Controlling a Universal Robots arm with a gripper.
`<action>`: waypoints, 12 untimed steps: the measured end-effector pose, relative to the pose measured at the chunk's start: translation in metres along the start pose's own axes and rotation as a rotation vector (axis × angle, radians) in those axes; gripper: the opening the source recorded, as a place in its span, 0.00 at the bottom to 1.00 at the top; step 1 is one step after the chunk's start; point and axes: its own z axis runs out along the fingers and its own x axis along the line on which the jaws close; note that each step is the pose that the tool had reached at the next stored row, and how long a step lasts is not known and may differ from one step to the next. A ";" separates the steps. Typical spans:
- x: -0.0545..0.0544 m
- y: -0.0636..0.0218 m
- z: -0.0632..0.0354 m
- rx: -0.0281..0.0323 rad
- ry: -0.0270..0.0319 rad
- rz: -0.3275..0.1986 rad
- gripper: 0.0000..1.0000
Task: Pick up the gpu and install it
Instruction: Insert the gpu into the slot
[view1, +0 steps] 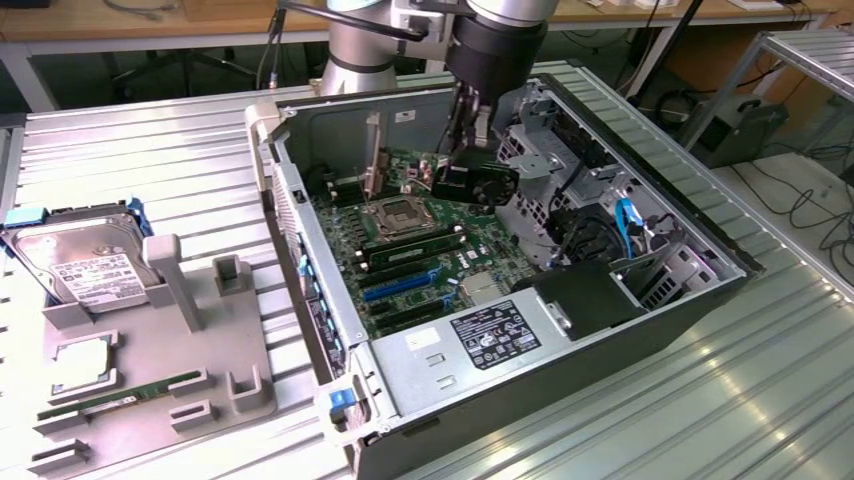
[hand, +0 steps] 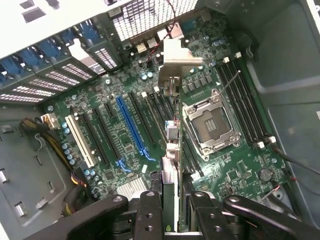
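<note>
I see the pincer lowered inside the open computer case, clamped on the gpu. In the exterior view the card hangs tilted above the motherboard, its black round fan at the right end and facing the camera, just above and beside the empty CPU socket.

In the wrist view I see the gpu edge-on, held between the two black fingers, with its silver end bracket reaching toward the case's rear slot openings. The card sits over the black expansion slots between the blue slot and the CPU socket. I cannot tell whether its lower edge touches any slot.

On the bench, at the exterior view's left and well apart from the case, I note a grey fixture tray. A silver hard drive with a white label lies at its far end, a square chip sits in a pocket, and a long green memory stick rests near its front edge.
</note>
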 end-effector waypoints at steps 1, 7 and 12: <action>0.000 0.0000 0.0000 -0.0002 0.0003 -0.007 0.26; 0.000 0.0000 0.0000 -0.0011 0.0014 -0.045 0.26; 0.000 0.0000 0.0000 -0.0020 0.0026 -0.079 0.26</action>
